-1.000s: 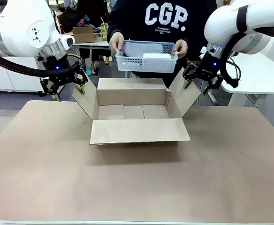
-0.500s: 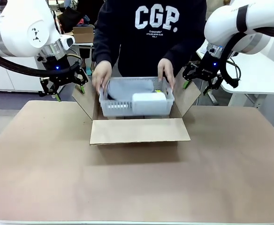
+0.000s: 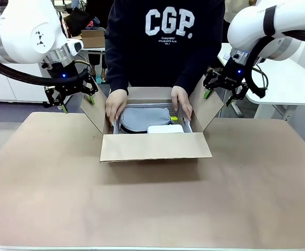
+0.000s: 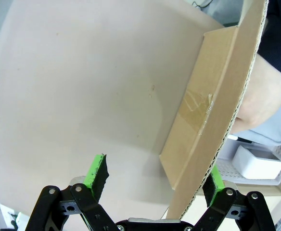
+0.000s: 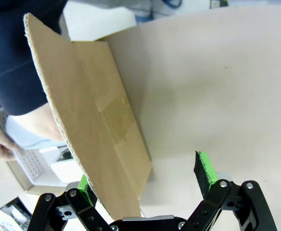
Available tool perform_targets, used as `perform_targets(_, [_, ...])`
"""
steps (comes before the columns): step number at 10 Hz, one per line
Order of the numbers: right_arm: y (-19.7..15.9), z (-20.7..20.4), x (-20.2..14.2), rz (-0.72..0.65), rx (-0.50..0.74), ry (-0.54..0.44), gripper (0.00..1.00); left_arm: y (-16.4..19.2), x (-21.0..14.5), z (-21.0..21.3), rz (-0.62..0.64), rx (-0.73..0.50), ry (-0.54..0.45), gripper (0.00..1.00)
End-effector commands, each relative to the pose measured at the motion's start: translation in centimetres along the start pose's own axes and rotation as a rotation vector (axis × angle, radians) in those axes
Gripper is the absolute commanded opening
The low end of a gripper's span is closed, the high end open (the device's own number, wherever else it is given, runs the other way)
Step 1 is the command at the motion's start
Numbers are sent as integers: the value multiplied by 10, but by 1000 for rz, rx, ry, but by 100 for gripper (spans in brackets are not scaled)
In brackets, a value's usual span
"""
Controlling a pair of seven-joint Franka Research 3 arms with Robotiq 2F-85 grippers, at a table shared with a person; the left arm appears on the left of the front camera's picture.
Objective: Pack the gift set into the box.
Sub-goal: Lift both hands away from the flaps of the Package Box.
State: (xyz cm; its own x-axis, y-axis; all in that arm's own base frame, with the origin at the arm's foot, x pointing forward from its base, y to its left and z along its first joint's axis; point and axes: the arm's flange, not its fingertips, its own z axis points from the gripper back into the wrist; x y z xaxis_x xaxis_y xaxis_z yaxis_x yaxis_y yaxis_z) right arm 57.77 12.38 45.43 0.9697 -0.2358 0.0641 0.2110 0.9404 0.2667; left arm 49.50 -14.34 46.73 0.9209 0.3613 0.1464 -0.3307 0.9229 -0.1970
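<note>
Box (image 3: 155, 147): brown corrugated carton, top open upward, long axis running side to side across the brown table (image 3: 152, 209). Near flap folded out flat toward the robot. Both end flaps stand slanted outward. Clear tape strip on the left end wall.

Gift set sits inside the box, in a white perforated plastic basket (image 3: 187, 125). Grey piece (image 3: 144, 117): soft-looking, rounded, at the box's left half, long axis along the box's. White piece (image 3: 165, 128): flat, smooth, rectangular, lying lengthwise against the box's near wall. Yellow-green bit (image 3: 174, 118) is just behind it.

A person's hand (image 3: 115, 105) is at the box's left inner end, the other hand (image 3: 180, 102) at its right, both on the basket's ends.

Left gripper (image 3: 78, 104) hangs at the left end flap, fingers spread wide with the flap edge between them; pad contact is unclear from the wrist view. Right gripper (image 3: 218, 98) is at the right end flap (image 5: 92, 125), fingers likewise spread either side of it.
</note>
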Motion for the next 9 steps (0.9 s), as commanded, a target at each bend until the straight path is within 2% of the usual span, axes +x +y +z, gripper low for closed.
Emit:
perform_targets(1, [3,3,1,-17,-28,-13,100,-1,1,1,9,19,-8,100])
perform_targets(9, [3,3,1,-17,-28,-13,100,-1,1,1,9,19,-8,100])
